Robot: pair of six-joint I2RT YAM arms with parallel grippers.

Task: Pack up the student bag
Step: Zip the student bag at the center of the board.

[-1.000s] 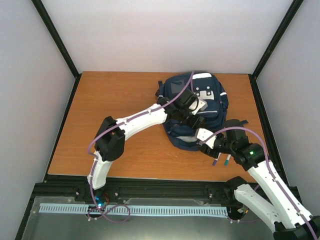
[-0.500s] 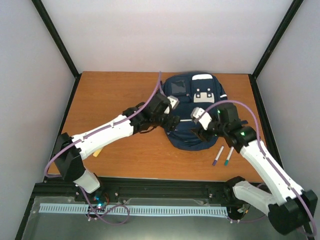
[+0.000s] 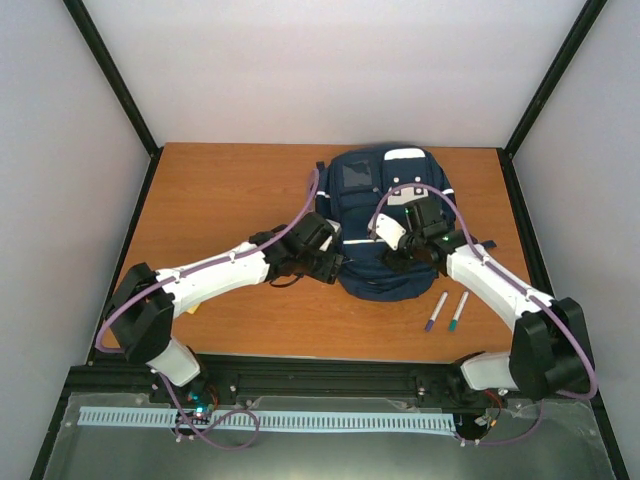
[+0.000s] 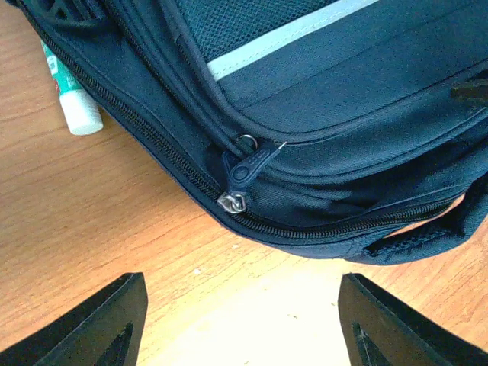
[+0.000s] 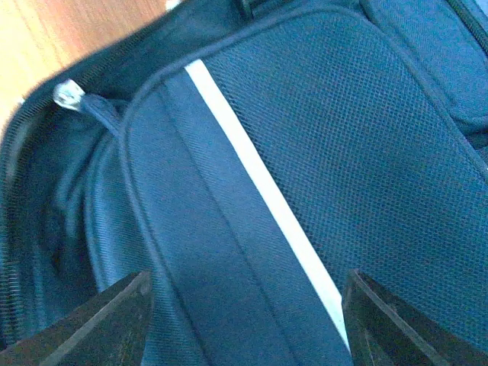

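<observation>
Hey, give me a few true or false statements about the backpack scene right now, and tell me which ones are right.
1. A purple-tipped marker and a green-tipped marker lie on the table beside the student bag. True.
2. The left gripper is clamped on a zipper pull. False: it is open and empty, short of the zipper pull.
3. The student bag stands upright. False: it lies flat with its front pockets facing up.
4. The right gripper is open over the student bag's fabric, holding nothing. True.
</observation>
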